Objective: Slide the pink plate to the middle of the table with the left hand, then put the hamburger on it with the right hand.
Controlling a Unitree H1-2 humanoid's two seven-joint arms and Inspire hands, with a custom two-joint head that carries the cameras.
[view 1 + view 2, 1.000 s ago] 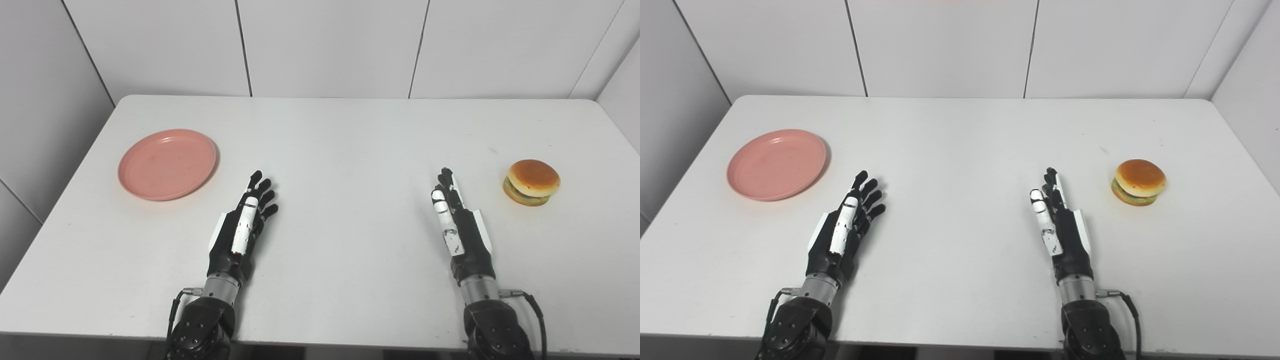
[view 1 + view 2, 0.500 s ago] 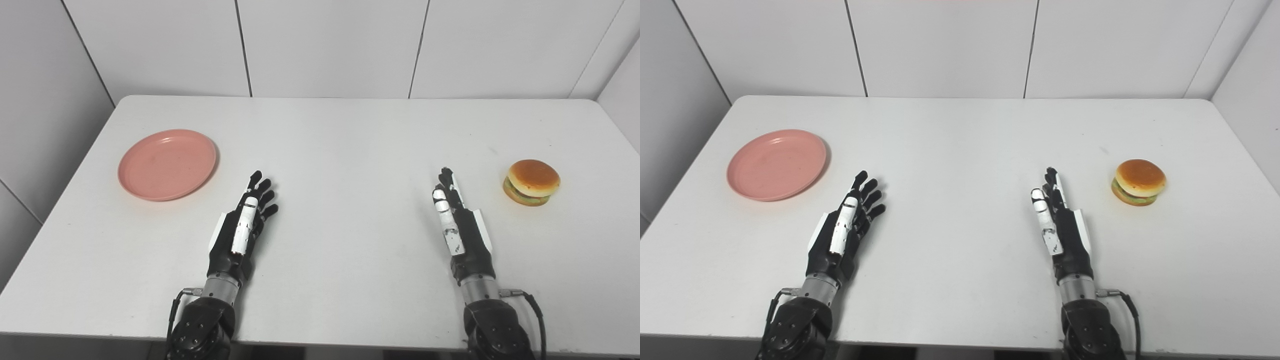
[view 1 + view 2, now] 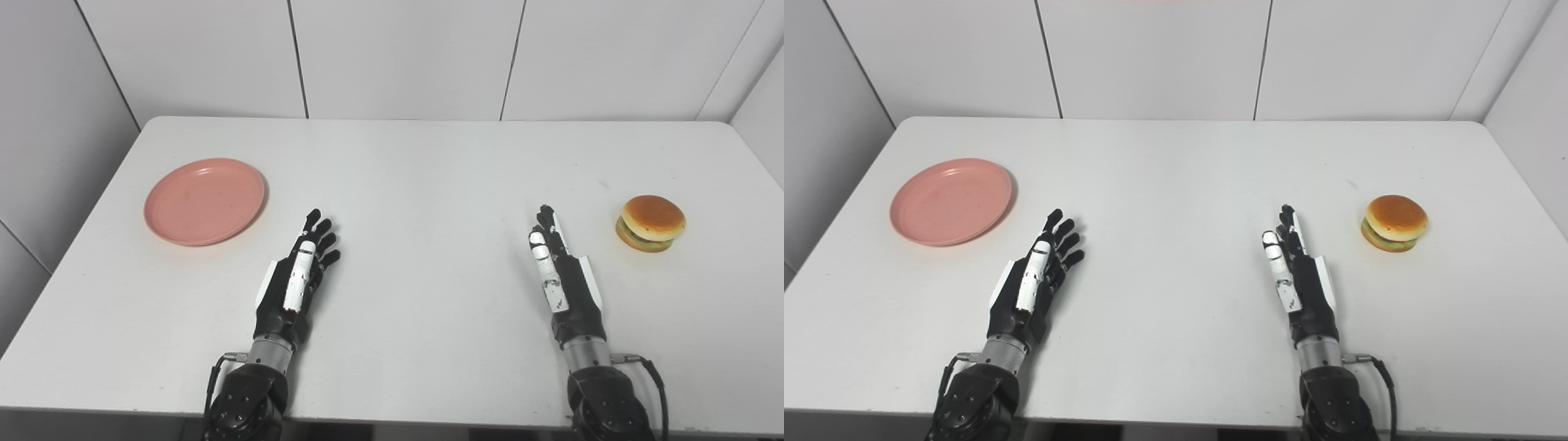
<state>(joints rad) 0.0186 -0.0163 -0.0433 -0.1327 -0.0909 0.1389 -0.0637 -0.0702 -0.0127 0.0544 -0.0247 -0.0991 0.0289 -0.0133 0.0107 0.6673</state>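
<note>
Desk (image 3: 429, 171) in front of you, white and wide, with your two hands laid out on its near half and the task's things off to either side. Your left hand (image 3: 294, 278) sits near the front, left of centre, fingers (image 3: 321, 233) straight and a little fanned, pointing to the far side and holding nothing. The pink plate (image 3: 204, 201) lies flat on the left part of the desk, farther back than that hand and to its left, near it but clearly apart, with bare desk between the plate's rim and your fingertips. Over on the other side, your right hand (image 3: 563, 275) rests near the front, right of centre, turned edge-on so you see the white thumb side up; its fingers (image 3: 545, 220) are stretched out together toward the far side, and nothing is in its grasp either. The hamburger (image 3: 650, 223) stands upright on the right part of the desk, bun on top, green and dark layers showing below it, just to the right of your right fingertips and about level with them, not touching. The middle of the desk between your two hands is plain white surface, and the plate is well to the left of it.
</note>
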